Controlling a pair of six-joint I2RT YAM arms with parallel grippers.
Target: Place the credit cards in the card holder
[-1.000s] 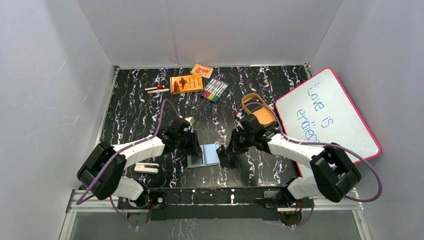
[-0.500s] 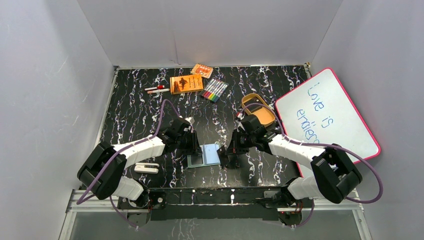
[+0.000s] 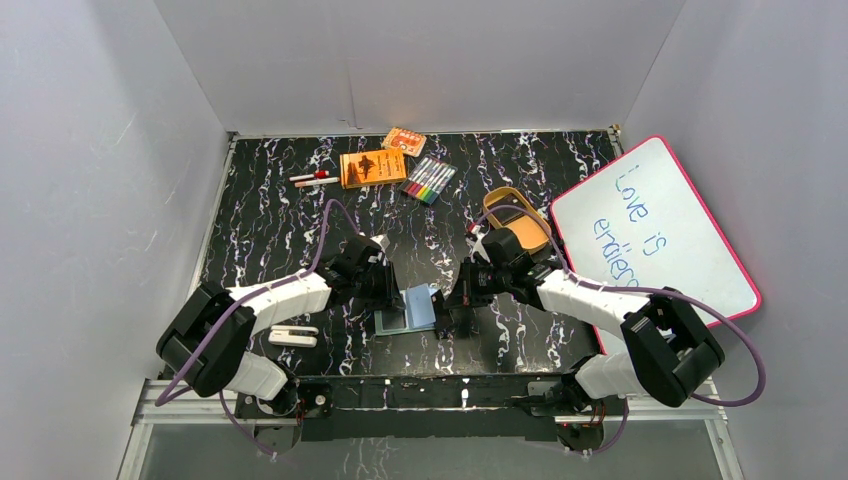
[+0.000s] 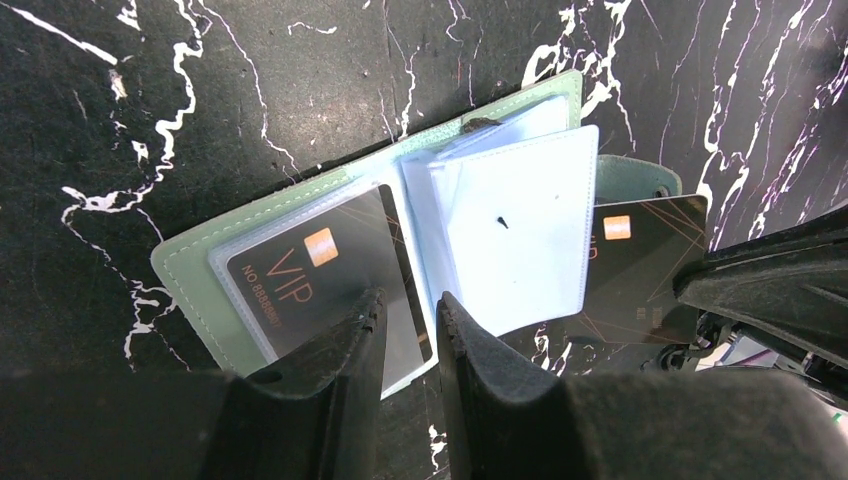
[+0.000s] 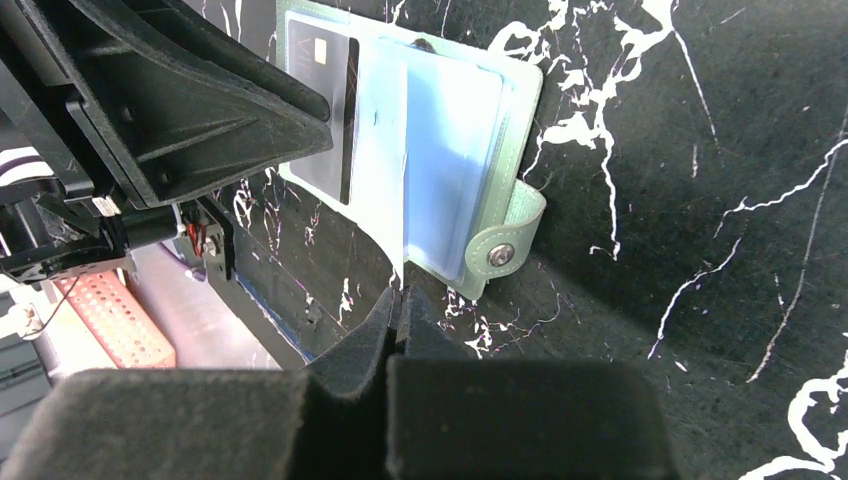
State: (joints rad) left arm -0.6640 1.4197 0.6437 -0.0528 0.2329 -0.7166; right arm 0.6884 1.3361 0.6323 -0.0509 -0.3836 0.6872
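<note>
Card holder (image 3: 408, 312) open at front of table (image 3: 270, 230), one credit card (image 4: 320, 270) sleeved; left gripper (image 4: 410, 320) slightly spread over it, right gripper (image 5: 395, 305) pinching second card (image 4: 630, 270) beneath fanned sleeves (image 4: 515, 230); tan tray (image 3: 517, 220), whiteboard (image 3: 655, 230) beyond.

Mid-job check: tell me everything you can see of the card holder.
The card holder lies open on the black marbled table. Its cover is sage green, leather-like, stitched at the rim, with a snap tab sticking out on one side. Pale blue clear sleeves fan up from the spine; one holds a black VIP card. A second black card, seemingly pinched by the right fingers, is at a sleeve's edge. The left fingers straddle its near edge.
</note>
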